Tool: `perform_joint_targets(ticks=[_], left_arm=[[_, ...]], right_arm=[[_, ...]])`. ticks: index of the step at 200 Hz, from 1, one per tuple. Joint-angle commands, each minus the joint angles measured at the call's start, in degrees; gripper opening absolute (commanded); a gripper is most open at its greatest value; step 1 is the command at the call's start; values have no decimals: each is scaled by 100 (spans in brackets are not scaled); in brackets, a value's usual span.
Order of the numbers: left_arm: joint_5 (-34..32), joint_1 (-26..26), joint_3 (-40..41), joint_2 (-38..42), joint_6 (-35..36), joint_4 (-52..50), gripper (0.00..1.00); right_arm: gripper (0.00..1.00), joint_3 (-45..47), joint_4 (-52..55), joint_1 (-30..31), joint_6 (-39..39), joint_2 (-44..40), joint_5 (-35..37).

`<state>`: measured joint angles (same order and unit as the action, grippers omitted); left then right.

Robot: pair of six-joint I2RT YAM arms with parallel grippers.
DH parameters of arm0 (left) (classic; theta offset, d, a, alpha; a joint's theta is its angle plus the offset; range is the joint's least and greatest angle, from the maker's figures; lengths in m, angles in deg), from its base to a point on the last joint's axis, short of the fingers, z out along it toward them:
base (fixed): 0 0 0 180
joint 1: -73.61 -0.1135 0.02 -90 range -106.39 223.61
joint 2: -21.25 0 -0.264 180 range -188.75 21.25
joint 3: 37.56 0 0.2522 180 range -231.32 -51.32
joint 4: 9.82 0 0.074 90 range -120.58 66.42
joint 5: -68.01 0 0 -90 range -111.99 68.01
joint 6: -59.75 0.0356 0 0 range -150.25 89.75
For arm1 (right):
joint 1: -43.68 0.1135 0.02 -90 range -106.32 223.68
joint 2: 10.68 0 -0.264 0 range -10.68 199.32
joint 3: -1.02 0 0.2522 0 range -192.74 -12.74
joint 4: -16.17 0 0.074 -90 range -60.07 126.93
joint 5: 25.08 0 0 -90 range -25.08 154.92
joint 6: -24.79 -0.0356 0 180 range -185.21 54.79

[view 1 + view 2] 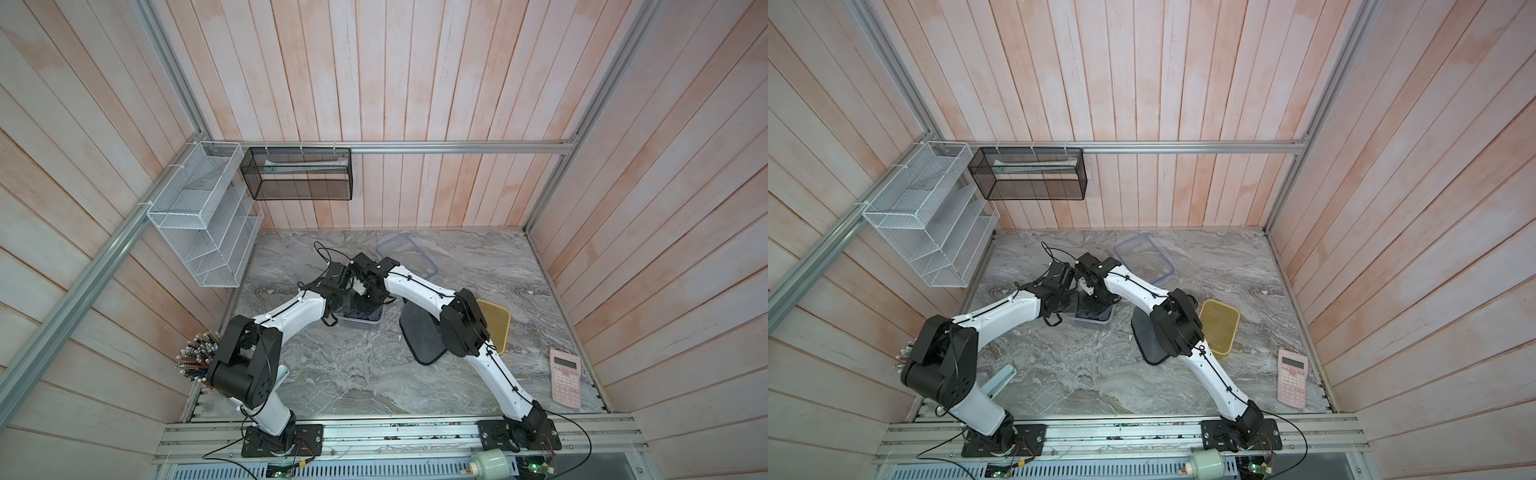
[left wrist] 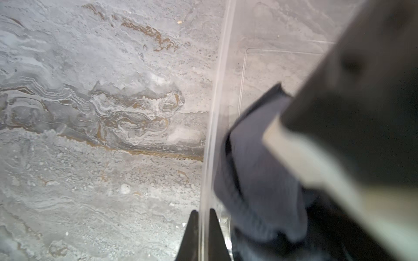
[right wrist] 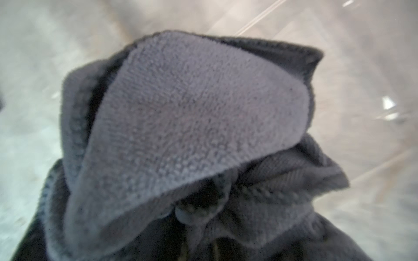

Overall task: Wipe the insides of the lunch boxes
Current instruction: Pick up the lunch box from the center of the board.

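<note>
The clear lunch box (image 1: 360, 323) (image 1: 1093, 323) stands mid-table in both top views. My left gripper (image 2: 203, 211) is shut on its thin side wall (image 2: 218, 108), one finger (image 2: 191, 228) outside and one inside. A dark blue-grey cloth (image 3: 192, 117) (image 2: 260, 171) lies bunched inside the box. My right gripper (image 1: 365, 296) reaches down into the box and is shut on the cloth, whose folds hide its fingertips in the right wrist view. The amber lunch box (image 1: 498, 328) (image 1: 1220, 328) sits open to the right, partly behind my right arm.
A blue-rimmed clear lid (image 1: 411, 253) lies behind the arms. A dark flat rounded piece (image 1: 424, 338) lies under my right elbow. At the right edge is a pink calculator (image 1: 565, 379), at the left a pencil cup (image 1: 198, 356). Mesh racks (image 1: 199, 216) hang on the wall.
</note>
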<state>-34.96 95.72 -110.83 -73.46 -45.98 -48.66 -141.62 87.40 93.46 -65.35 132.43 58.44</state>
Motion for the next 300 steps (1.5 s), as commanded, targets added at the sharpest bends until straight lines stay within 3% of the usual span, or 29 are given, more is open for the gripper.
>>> perform_joint_targets(ticks=[1,38,91,127,169,210,244,266,300], left_arm=[[-891,-203,37,195,92,692,2],[-544,-205,288,339,487,817,2],[-269,-14,423,445,807,552,2],[-390,313,294,189,876,122,2],[-202,329,544,313,788,74,2],[-441,215,491,471,500,-186,2],[-483,-158,459,574,70,-209,2],[-428,-355,548,733,-15,-93,2],[-420,-478,650,866,-61,42,2]], right_arm=[[0,394,999,87,154,-3,-579],[0,178,897,-147,53,8,72],[0,-1188,488,-605,-31,559,1455],[0,-1251,-173,-710,35,730,2082],[0,-1209,-557,-864,401,704,2512],[0,-1103,-172,-691,375,675,1843],[0,204,-43,-115,472,270,1556],[0,1088,-440,185,320,-226,997],[0,1471,-550,363,38,-597,-28]])
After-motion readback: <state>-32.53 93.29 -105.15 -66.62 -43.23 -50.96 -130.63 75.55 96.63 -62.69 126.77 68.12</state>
